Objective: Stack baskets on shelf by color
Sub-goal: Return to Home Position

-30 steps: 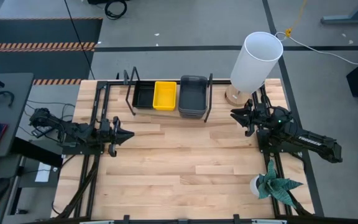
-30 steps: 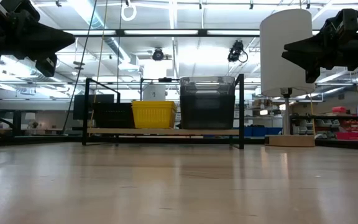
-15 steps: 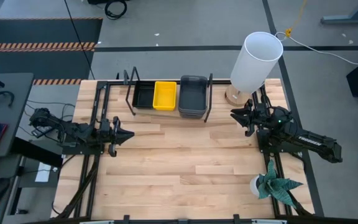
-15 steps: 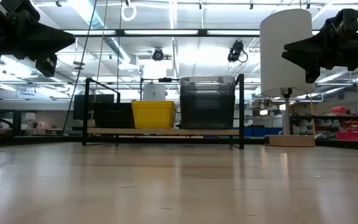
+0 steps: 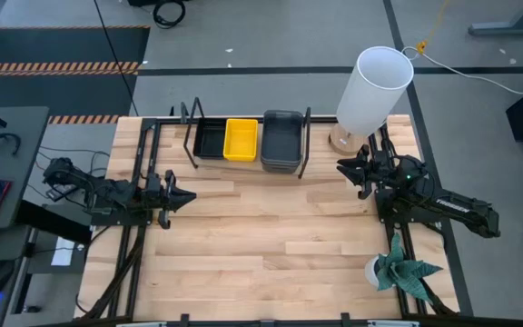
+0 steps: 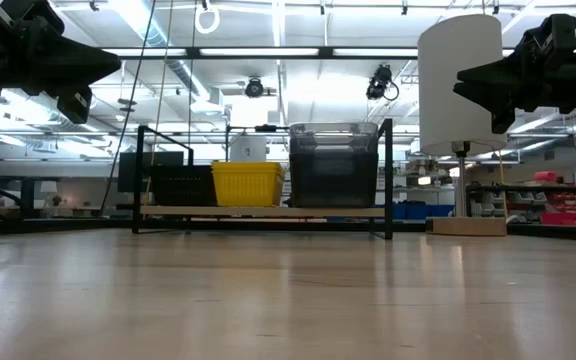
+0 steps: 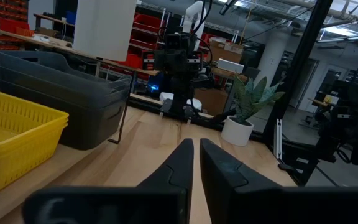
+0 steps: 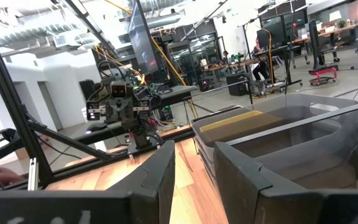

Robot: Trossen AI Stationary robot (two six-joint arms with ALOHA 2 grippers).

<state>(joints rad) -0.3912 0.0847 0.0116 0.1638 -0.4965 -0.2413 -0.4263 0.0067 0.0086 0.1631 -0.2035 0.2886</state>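
1. The shelf (image 5: 248,165) is set at the far edge of the table (image 5: 271,236), between the two arms.
2. Three groups of baskets are lined up on it, side by side: a black basket (image 5: 210,142) at the left end, a yellow basket (image 5: 241,138) in the middle, and stacked grey baskets (image 5: 282,141) at the right end.
3. The grey stack is seen in the low view to rise highest.
4. The left gripper (image 5: 189,196) is held above the table's left side, well apart from the shelf, and is pointed towards the middle. Its fingers (image 7: 178,163) are drawn almost together with only a slit between them, and nothing is grasped.
5. The right gripper (image 5: 340,166) is held above the right side, near the shelf's right end. Its fingers (image 8: 159,167) are parted a little, and nothing is gripped.
6. A white lamp (image 5: 375,86) and a small plant (image 5: 402,271) are placed along the table's right edge.
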